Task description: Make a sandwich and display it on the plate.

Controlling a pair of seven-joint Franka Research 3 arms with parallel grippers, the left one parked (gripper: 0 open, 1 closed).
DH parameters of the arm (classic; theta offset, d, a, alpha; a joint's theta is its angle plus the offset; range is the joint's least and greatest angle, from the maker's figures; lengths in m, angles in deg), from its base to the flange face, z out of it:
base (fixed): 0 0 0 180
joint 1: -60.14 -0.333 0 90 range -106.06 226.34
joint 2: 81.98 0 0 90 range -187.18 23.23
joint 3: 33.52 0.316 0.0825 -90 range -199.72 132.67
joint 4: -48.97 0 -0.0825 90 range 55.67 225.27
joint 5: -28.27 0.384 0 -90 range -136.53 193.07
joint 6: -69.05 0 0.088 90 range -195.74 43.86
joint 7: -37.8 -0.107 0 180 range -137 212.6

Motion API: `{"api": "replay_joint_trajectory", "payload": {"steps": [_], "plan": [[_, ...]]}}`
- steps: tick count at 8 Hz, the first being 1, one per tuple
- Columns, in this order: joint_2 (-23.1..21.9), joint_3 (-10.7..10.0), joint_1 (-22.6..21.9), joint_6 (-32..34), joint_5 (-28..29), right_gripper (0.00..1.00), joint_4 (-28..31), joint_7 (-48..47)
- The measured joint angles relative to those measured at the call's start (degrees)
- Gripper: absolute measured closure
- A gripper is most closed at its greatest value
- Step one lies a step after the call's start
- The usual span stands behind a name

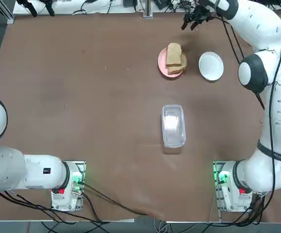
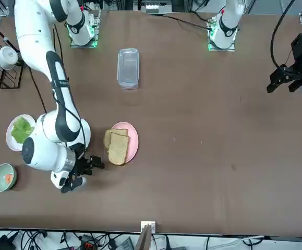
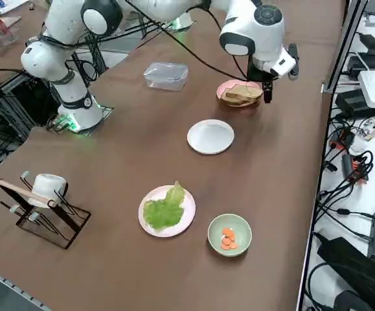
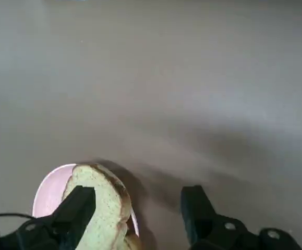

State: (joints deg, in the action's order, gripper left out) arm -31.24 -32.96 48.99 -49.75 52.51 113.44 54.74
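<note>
The right claw (image 2: pixel 91 166) hangs open just beside the pink plate (image 2: pixel 131 138), which carries 2 toast slices (image 2: pixel 117 146). Another pink plate (image 2: pixel 15 136) bearing lettuce (image 2: pixel 21 129) and a pale-green cup (image 2: pixel 3 177) sit near the desk (image 2: pixel 203 146) edge. A clear container (image 2: pixel 128 67) lies well apart.

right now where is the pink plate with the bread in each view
top view: pink plate upper centre, left of the empty white plate.
front view: pink plate lower left of centre; white plate not visible behind the arm.
right side view: pink plate upper centre, beyond the white plate.
right wrist view: pink plate by one finger.
shared landmark: the bread on it.
</note>
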Motion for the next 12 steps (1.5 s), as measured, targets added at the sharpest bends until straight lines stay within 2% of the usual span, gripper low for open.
{"api": "replay_joint_trajectory", "payload": {"steps": [2, 5, 12], "plan": [[1.0, 0.4, 0.0, 0.2, 0.0, 0.0, 0.0, 2.3], [2.8, 2.6, -0.2, 0.5, 0.0, 0.0, -0.1, 5.8], [4.3, 2.9, -1.5, 0.7, 0.0, 0.01, -0.1, 8.3]]}}
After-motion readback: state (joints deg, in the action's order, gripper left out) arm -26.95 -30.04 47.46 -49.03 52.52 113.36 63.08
